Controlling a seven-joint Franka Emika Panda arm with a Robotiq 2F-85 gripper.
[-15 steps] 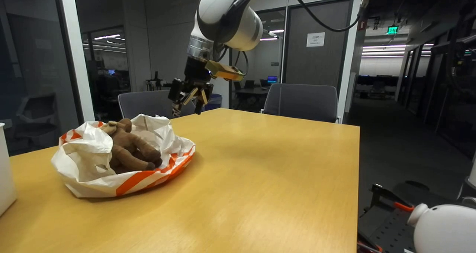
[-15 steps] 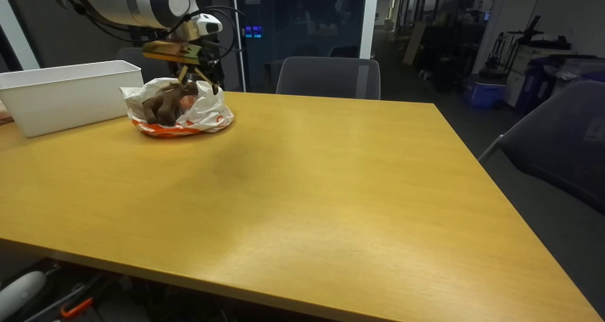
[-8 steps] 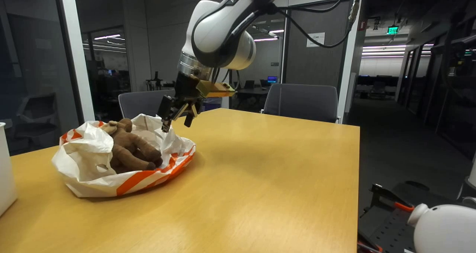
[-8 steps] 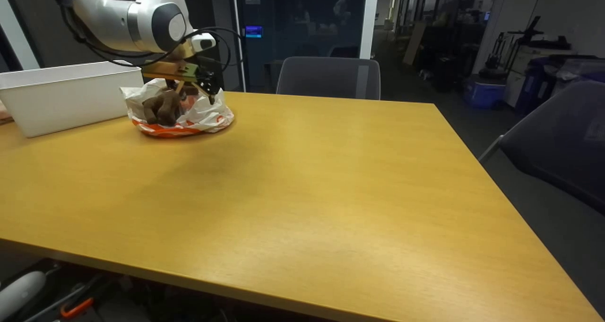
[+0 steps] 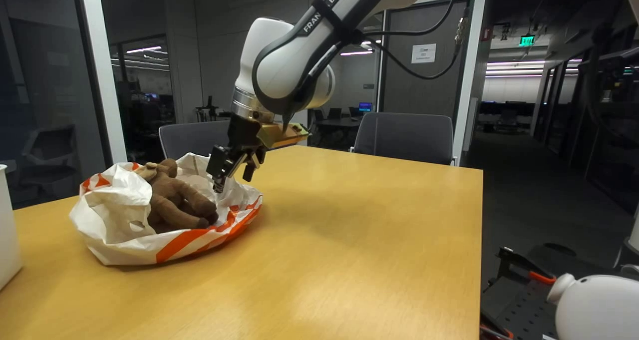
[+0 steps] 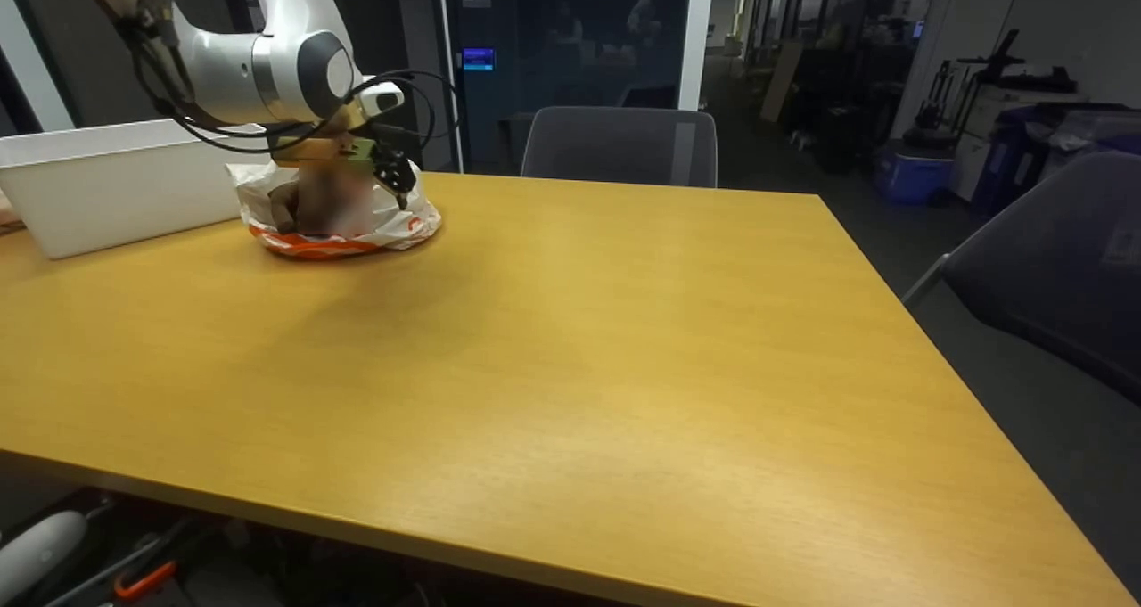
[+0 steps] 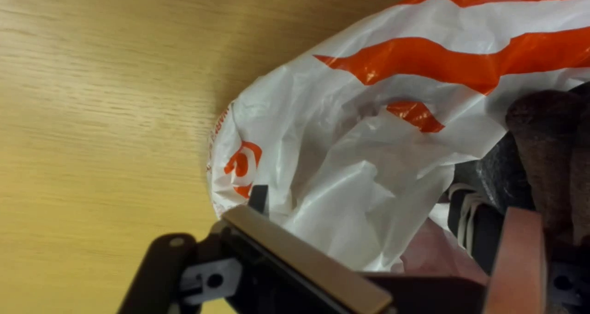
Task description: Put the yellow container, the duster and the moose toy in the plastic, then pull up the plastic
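The plastic, a crinkled white bag with orange print, lies open on the table in both exterior views (image 5: 179, 247) (image 6: 307, 248) and fills much of the wrist view (image 7: 368, 175). The brown moose toy slumps inside it (image 5: 172, 200) (image 6: 283, 206); part shows at the wrist view's right edge (image 7: 546, 139). A dark block with pale bands, apparently the duster (image 7: 484, 233), lies beside the toy inside the bag. The yellow container is not visible. My gripper (image 5: 232, 177) (image 7: 387, 208) is open and tilted at the bag's rim, a bag fold between its fingers; contact cannot be told.
A white bin (image 6: 134, 184) stands beside the bag, its edge also at the far left in an exterior view (image 5: 7, 230). The bag rests on a yellow wooden table (image 5: 349, 240). Chairs (image 5: 404, 138) stand at the table's edges.
My gripper has come down and toward the bag, from above the table behind it to the bag's rim. The fingers stay open. The bag and moose toy have not visibly moved.
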